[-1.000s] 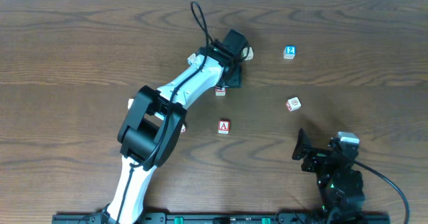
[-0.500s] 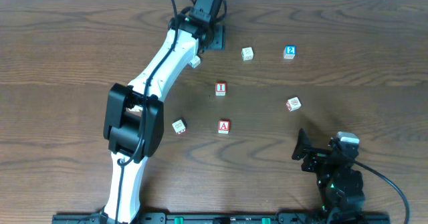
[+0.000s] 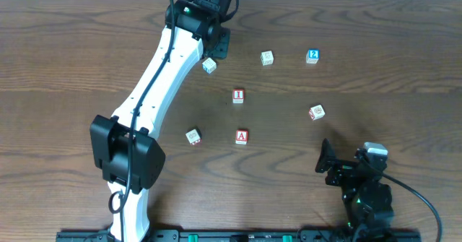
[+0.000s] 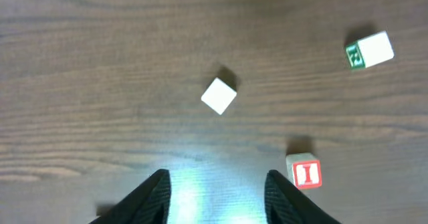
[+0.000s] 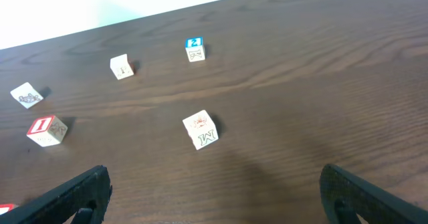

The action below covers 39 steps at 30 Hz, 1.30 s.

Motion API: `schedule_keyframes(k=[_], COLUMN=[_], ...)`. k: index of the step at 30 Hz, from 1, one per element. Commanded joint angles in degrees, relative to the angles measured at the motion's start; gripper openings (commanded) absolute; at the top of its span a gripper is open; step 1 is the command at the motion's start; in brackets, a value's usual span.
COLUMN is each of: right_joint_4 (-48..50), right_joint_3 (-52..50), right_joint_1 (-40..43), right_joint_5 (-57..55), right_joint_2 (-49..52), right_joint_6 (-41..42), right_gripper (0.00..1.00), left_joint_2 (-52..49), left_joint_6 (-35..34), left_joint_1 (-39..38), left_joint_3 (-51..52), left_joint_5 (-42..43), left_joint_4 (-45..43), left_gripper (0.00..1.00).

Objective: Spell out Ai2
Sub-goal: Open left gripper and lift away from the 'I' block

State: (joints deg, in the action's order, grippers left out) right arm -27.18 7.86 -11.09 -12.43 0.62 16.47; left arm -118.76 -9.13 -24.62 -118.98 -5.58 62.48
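The red A block (image 3: pixel 242 136) lies on the table's middle front. The red I block (image 3: pixel 238 95) lies just behind it and also shows in the left wrist view (image 4: pixel 304 170) and the right wrist view (image 5: pixel 47 130). The blue 2 block (image 3: pixel 312 55) lies at the back right and shows in the right wrist view (image 5: pixel 194 49). My left gripper (image 3: pixel 220 45) is open and empty (image 4: pixel 217 200), high over the back of the table, behind and left of the I block. My right gripper (image 3: pixel 326 157) is open and empty (image 5: pixel 214 197) at the front right.
A plain white block (image 3: pixel 209 66) lies just below the left gripper (image 4: pixel 219 95). A green-lettered block (image 3: pixel 267 58) lies left of the 2 block. An M block (image 3: pixel 316 112) lies ahead of the right gripper (image 5: pixel 201 130). Another pale block (image 3: pixel 193 136) lies left of the A block.
My left arm has swung from over the I block toward the back left. The I block and the white block are now uncovered. The right arm has not moved.
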Motion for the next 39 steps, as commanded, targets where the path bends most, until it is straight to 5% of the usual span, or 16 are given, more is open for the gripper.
schedule_keyframes(k=[1,20,29,39], right_joint_4=[0.0,0.0,0.0,0.0], right_joint_3=[-0.2,-0.2,-0.2,-0.2], right_joint_1=[0.3,0.3,0.3,0.3], right_joint_5=[-0.2,-0.2,-0.2,-0.2], right_joint_2=[-0.3,-0.3,-0.3,-0.3], right_joint_6=[-0.5,-0.5,-0.5,-0.5], right_gripper=[0.99,0.99,0.99,0.99], left_joint_2=[0.4,0.4,0.4,0.4], left_joint_6=[-1.5,-3.3,-5.1,-5.0], left_joint_1=[0.2,-2.3,-5.7,-6.2], left_joint_3=[-0.9,-0.7,2.4,2.9], left_joint_5=[1.6,5.2,0.9,1.2], left_joint_4=[0.8,5.7,8.3,10.1], left_gripper=[0.38,0.40,0.25,0.24])
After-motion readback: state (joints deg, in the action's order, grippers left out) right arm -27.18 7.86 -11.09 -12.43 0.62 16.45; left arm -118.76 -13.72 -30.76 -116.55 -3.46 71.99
